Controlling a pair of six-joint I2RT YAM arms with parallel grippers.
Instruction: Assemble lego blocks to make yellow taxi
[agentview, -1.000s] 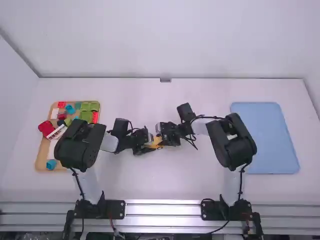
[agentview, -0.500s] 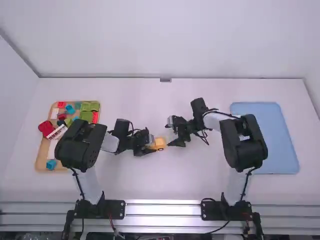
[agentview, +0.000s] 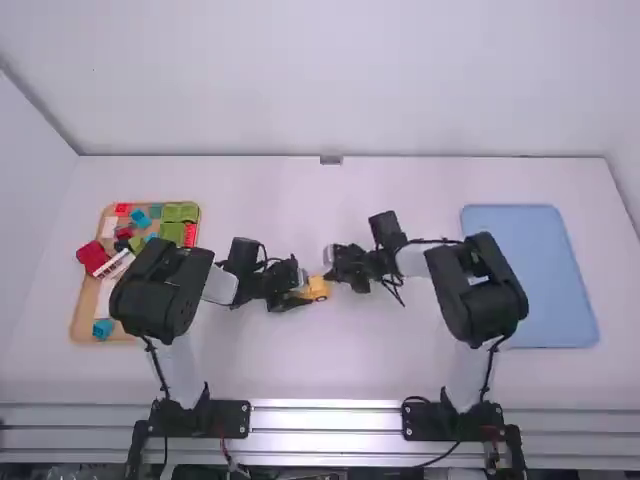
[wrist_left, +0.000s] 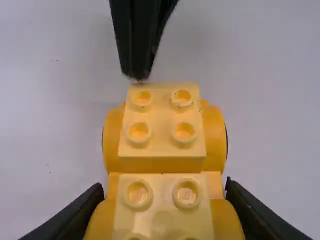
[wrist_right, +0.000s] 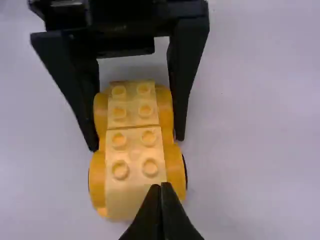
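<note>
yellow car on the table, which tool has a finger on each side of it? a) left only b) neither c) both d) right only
a: the left tool has a finger on either side of the yellow car, while the right tool's fingers are together.

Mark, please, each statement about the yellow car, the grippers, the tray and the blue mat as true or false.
1. The left gripper holds the yellow car between its fingers. True.
2. The right gripper is wide open. False: the right gripper has its fingers closed together.
3. The blue mat lies on the right side of the table. True.
4. The tray has only yellow blocks. False: a green block and a blue block are there.
</note>
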